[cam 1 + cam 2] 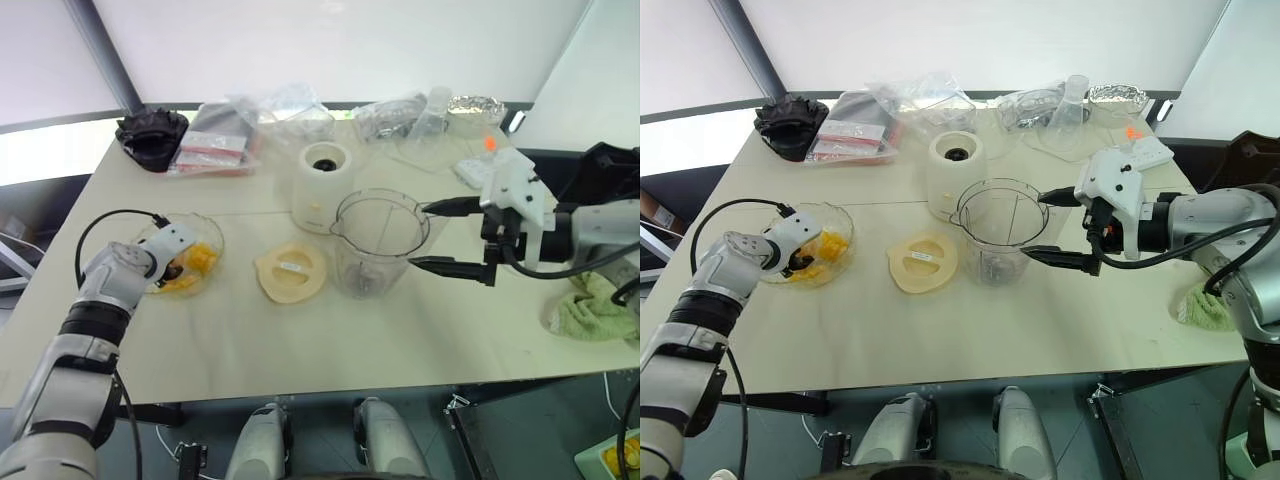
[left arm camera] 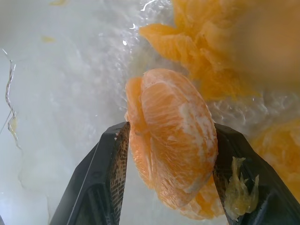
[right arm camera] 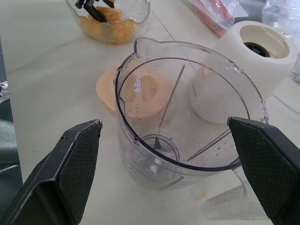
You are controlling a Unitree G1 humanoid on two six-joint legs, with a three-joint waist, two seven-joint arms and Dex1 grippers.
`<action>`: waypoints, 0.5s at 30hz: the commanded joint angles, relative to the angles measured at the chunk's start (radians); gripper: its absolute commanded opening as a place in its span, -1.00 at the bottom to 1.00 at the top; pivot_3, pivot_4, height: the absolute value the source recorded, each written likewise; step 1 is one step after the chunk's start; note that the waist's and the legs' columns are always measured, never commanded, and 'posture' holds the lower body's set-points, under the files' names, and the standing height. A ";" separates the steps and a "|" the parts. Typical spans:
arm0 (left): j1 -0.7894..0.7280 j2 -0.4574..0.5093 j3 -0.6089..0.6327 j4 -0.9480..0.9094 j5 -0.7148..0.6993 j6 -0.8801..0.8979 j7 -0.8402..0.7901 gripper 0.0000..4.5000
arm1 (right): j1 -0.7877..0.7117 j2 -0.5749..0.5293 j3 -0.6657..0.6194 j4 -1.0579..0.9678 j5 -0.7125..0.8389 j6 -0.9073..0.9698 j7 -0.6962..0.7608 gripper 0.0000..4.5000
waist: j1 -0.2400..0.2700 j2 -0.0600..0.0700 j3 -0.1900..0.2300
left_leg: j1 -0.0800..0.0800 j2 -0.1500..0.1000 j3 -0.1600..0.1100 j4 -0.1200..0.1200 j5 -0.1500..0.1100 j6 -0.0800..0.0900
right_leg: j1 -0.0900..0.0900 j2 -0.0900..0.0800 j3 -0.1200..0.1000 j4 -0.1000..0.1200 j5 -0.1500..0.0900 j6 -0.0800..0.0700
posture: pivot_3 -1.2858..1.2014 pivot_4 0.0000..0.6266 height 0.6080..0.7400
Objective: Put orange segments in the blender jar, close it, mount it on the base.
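Orange segment (image 2: pixel 171 140) pinched by left gripper (image 2: pixel 168 154) in bowl (image 1: pixel 212 268), right gripper (image 3: pixel 173 173) spread wide beside blender jar (image 3: pixel 187 117)

Clear smooth plastic blender jar (image 3: pixel 187 112), matt cream plastic base (image 1: pixel 322 185), cream lid (image 1: pixel 291 272) with dull smooth finish, wet glossy orange segment (image 2: pixel 171 136) with white pith, black textured gripper pads (image 3: pixel 77 173), clear glass bowl (image 1: pixel 840 225), crinkled foil (image 1: pixel 475 106), green cloth (image 1: pixel 590 310), matt pale tabletop (image 1: pixel 300 340)
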 commanded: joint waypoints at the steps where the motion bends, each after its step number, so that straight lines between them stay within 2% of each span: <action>1: 0.006 -0.024 0.002 0.093 -0.011 0.020 0.011 0.03 | -0.022 -0.001 -0.016 -0.014 -0.001 -0.019 0.003 1.00 | 0.000 0.000 0.000 | 0.000 0.000 0.000 0.000 0.000 0.000 | 0.000 0.000 0.000 -0.001 0.000 0.000 | 0.03 -0.52 1.00; 4: -0.008 -0.030 0.011 0.116 -0.012 0.025 0.017 -0.45 | -0.020 -0.002 -0.017 -0.012 -0.002 -0.020 0.006 1.00 | -0.001 0.000 0.000 | 0.000 0.001 0.001 -0.001 0.000 0.000 | 0.000 0.000 -0.001 -0.002 0.000 0.000 | 0.03 -0.52 1.00; 15: -0.009 -0.019 0.029 0.093 -0.022 0.013 0.028 -0.45 | -0.003 -0.008 -0.030 -0.015 -0.003 -0.024 0.012 1.00 | -0.001 0.000 0.000 | 0.000 0.001 0.001 -0.004 0.000 0.000 | -0.001 0.000 -0.001 -0.003 0.000 0.000 | 0.03 -0.52 1.00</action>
